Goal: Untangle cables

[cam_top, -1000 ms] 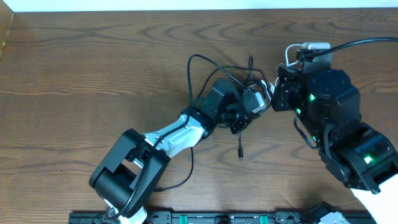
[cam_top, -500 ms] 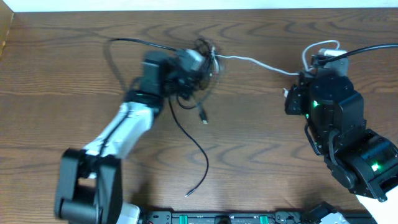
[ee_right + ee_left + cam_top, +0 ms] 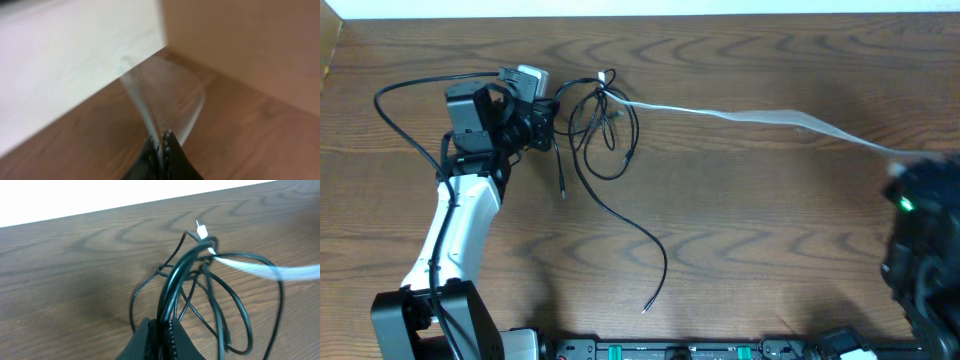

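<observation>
The black cables (image 3: 605, 135) lie looped in a tangle at the back left of the table, one loose end trailing toward the front (image 3: 645, 308). My left gripper (image 3: 552, 118) is at the tangle's left side, shut on a bundle of black cables (image 3: 175, 280) between its jaws (image 3: 167, 326). The white cable (image 3: 750, 116) runs taut from the tangle to the right; its small plug tip (image 3: 201, 230) sticks out of the knot. My right gripper (image 3: 162, 137) is shut on the white cable (image 3: 142, 102), which shows blurred. The right arm (image 3: 925, 230) is a blur at the right edge.
The left arm's own thick cord (image 3: 400, 110) loops at the far left. A black rail (image 3: 720, 350) lines the table's front edge. A light wooden wall (image 3: 250, 50) stands at the table's right end, with the white wall (image 3: 65, 65) behind the back edge.
The left arm swung left, carrying the black tangle with it. The right arm pulled away to the right, drawing the white cable out straight between the two grippers.
</observation>
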You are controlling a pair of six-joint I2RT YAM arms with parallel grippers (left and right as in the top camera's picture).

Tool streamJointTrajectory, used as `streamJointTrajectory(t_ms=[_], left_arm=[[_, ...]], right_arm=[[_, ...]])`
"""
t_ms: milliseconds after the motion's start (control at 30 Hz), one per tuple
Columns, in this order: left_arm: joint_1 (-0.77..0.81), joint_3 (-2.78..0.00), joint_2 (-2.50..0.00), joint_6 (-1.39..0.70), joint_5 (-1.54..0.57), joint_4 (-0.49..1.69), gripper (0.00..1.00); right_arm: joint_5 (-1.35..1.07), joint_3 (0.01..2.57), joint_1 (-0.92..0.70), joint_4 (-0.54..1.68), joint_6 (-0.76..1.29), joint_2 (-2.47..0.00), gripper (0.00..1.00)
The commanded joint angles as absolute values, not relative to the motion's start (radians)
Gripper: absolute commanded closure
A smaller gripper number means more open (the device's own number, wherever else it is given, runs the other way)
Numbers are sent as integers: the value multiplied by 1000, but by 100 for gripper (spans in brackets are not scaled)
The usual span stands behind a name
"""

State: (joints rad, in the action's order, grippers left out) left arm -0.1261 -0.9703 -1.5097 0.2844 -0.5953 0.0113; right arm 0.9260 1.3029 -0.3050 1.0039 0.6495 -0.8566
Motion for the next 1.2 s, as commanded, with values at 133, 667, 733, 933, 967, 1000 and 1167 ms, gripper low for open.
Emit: streamJointTrajectory(t_ms=[133,667,733,933,967,1000,1167], left_arm=[[-157,-972,-1498,266,-587,15,93],[-41,-972,-1498,223,-778,15,93],[-4,-972,-1498,224,-778,10,93],[73,-973,-1494,226,-778,-38,93],[79,-973,-1492,226,-778,-39,93],[85,-973,-1488,226,-778,-39,93],[98,-973,-1460,217,-778,-34,93]], right_arm=[[1205,1322,-149,1022,736,-740,99],[339,1321,-99,963,564,-854,99],[158,1321,-99,932,473,-913,99],[-249,1321,-111,895,233,-1142,99],[-286,1321,-117,895,196,-1182,99],[-312,1321,-124,895,158,-1224,99],[-344,1321,-187,861,19,-1388,99]])
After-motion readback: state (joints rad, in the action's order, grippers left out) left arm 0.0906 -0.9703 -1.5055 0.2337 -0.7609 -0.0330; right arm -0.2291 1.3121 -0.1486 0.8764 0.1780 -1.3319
